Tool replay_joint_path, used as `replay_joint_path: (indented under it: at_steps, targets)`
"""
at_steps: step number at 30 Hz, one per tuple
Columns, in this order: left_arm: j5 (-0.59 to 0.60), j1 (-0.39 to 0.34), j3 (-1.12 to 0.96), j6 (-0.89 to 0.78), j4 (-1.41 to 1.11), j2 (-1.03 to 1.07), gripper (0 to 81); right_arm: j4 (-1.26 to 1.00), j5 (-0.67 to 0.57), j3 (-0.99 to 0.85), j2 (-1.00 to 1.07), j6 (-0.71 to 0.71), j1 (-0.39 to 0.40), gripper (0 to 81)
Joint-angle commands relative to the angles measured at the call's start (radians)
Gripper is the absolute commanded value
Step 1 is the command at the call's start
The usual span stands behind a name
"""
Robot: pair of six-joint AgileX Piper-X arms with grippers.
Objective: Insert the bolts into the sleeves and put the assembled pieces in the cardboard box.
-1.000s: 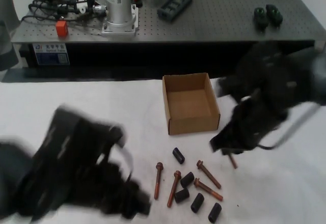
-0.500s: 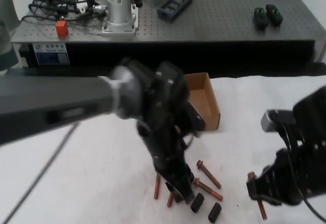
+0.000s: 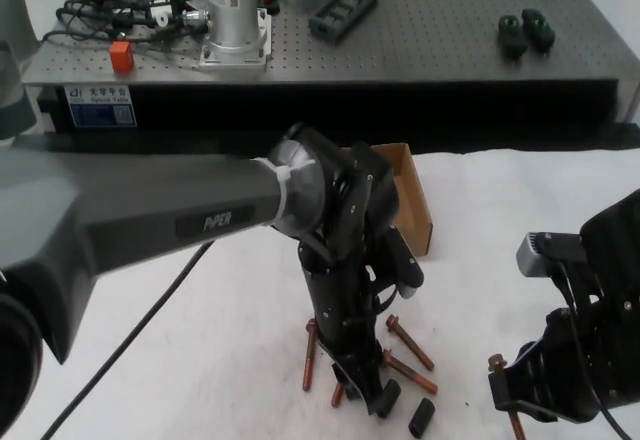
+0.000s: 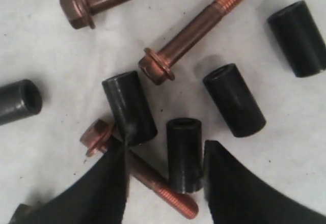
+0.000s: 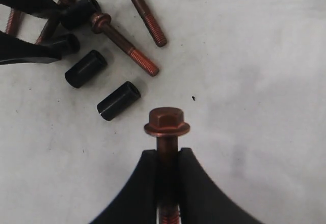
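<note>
Sleeve (image 4: 184, 155) lies on the desk (image 4: 46, 40) inside the spread-open left gripper (image 4: 165, 150), a fair way from the cardboard box (image 3: 415, 205). Trouble is, a loose bolt (image 4: 153, 180) sits right beside it, partly under one finger, so closing might pinch both or knock the sleeve crooked. Right gripper (image 5: 166, 152) is pinching a second bolt (image 5: 166, 124) by the shank.
</note>
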Motion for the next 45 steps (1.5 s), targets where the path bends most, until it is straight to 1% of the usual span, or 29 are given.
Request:
replay_joint_path:
  at_steps: [1,4,8,10,15,16,19,21,22,24,26,28,29,30,32,34,36,39,43,45]
  targets:
    - [0.0,-0.013,-0.005,0.014,0.031,0.019,26.2,0.002,-0.017,-0.002,-0.014,0.004,-0.004,0.4]
    - [-0.001,-0.018,-0.005,0.014,0.02,0.019,26.3,0.002,-0.017,-0.002,-0.014,0.004,-0.004,0.4]
    - [-0.004,-0.041,-0.005,0.014,0.033,0.017,32.7,0.002,-0.017,-0.002,-0.014,0.004,-0.004,0.4]
    - [-0.013,-0.061,-0.005,0.014,0.037,0.017,34.7,0.002,-0.017,-0.002,-0.014,0.004,-0.004,0.4]
    - [-0.027,-0.096,-0.005,0.021,0.027,0.02,34.8,0.002,-0.017,-0.002,-0.014,0.004,-0.004,0.4]
    - [-0.037,-0.098,-0.003,0.021,0.024,0.02,34.8,0.002,-0.017,-0.002,-0.014,0.004,-0.004,0.4]
    - [-0.126,-0.098,-0.003,0.021,0.01,0.02,34.8,0.009,-0.017,-0.002,-0.014,0.004,-0.004,0.4]
    - [-0.141,-0.098,-0.003,0.021,0.01,0.02,34.7,0.012,-0.017,-0.002,-0.014,0.004,-0.004,0.4]
    - [-0.137,-0.096,-0.003,0.021,0.01,0.02,34.0,0.012,-0.017,-0.002,-0.014,0.004,-0.004,0.4]
    - [-0.13,-0.097,-0.003,0.021,0.01,0.022,29.1,0.012,-0.017,-0.002,-0.014,0.004,-0.004,0.4]
    - [-0.121,-0.097,-0.003,0.021,0.012,0.029,19.4,0.012,-0.017,-0.002,-0.014,0.004,-0.004,0.4]
    - [-0.121,-0.097,-0.003,0.021,0.014,0.034,7.8,0.012,-0.017,-0.002,-0.014,0.004,-0.004,0.4]
    - [-0.121,-0.097,-0.003,0.021,0.014,0.034,3.1,0.007,-0.017,-0.002,-0.016,0.004,-0.004,0.4]
    - [-0.121,-0.097,-0.003,0.021,0.014,0.034,0.5,0.001,-0.017,-0.002,-0.018,0.004,-0.004,0.4]
    - [-0.121,-0.097,-0.003,0.0,0.014,0.018,0.4,-0.018,-0.017,-0.002,-0.026,0.004,-0.004,0.4]
    - [-0.121,-0.097,-0.003,-0.055,0.009,-0.012,0.7,-0.058,-0.058,-0.002,-0.046,0.012,-0.004,0.4]
    - [-0.121,-0.085,-0.003,-0.112,0.008,-0.059,0.7,-0.123,-0.104,-0.002,-0.079,0.055,-0.004,0.4]
    - [-0.058,-0.054,0.058,-0.219,-0.045,-0.191,0.7,-0.257,-0.157,0.0,-0.141,0.159,0.0,0.4]
    - [0.033,-0.026,0.339,-0.374,-0.354,-0.45,0.7,-0.486,-0.254,0.001,-0.213,0.329,0.025,0.4]
    - [0.146,-0.027,0.499,-0.445,-0.578,-0.586,0.7,-0.614,-0.284,0.001,-0.226,0.407,0.059,0.4]
